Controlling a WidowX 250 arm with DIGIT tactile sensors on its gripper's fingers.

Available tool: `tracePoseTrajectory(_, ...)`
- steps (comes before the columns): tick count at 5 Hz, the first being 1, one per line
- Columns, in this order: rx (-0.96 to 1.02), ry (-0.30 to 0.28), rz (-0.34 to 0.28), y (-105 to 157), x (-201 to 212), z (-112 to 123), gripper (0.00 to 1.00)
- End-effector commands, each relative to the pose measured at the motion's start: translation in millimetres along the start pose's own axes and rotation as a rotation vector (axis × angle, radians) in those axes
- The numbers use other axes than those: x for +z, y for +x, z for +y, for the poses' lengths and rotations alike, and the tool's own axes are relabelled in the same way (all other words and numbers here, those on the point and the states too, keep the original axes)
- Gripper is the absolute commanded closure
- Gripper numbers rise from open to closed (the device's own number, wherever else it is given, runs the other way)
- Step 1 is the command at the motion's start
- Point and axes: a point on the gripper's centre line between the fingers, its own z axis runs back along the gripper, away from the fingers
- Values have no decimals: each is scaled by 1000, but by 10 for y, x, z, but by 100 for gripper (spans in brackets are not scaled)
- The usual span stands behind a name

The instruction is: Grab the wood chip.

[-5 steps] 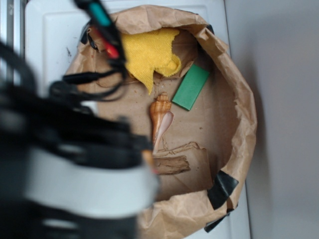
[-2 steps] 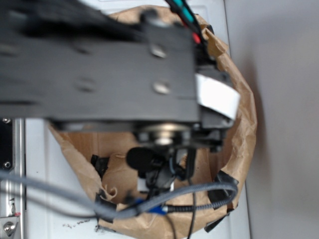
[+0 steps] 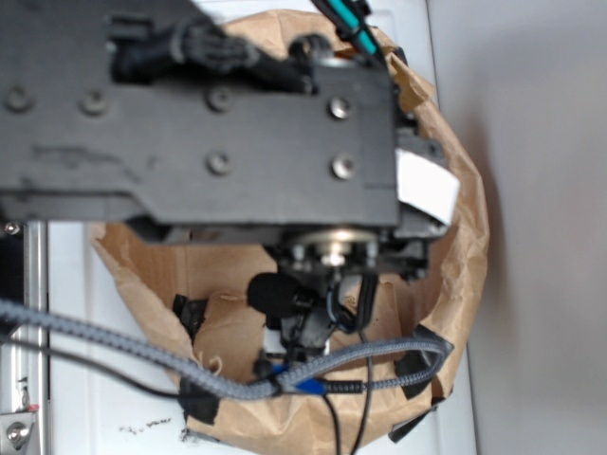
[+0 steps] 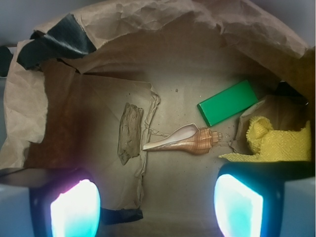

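Note:
In the wrist view the wood chip (image 4: 129,132), a flat dark brown sliver with ragged edges, lies on the brown paper floor left of centre. My gripper (image 4: 157,207) hangs above the bag floor, open, its two glowing fingertips (image 4: 75,207) wide apart with nothing between them. The chip lies ahead of the left fingertip, apart from it. In the exterior view the black arm (image 3: 199,142) covers most of the bag, so the chip is hidden there.
A tan-orange spiral seashell (image 4: 183,140) lies just right of the chip. A green block (image 4: 227,102) and a yellow cloth (image 4: 272,142) sit further right. Crumpled paper bag walls (image 4: 148,24) with black tape (image 4: 64,37) ring the floor.
The arm has swung over the bag, now covering the shell, block and chip in the exterior view. Between the last two frames it has shifted only slightly.

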Motion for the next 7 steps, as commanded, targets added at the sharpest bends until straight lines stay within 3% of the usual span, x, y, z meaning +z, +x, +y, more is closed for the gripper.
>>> tracePoseTrajectory(1,16,4,-40,35,108,41,0)
tracePoseTrajectory(2,18,39,-66,64,-77,106,0)
tracePoseTrajectory(3,-46,24,-57,41,-247,91,0)
tracePoseTrajectory(4,-69,64,-44,73,-478,-24,0)
tracePoseTrajectory(5,-77,93,-71,129,-677,-91,0)
tracePoseTrajectory(7,-95,60,-28,255,-941,-148,0)
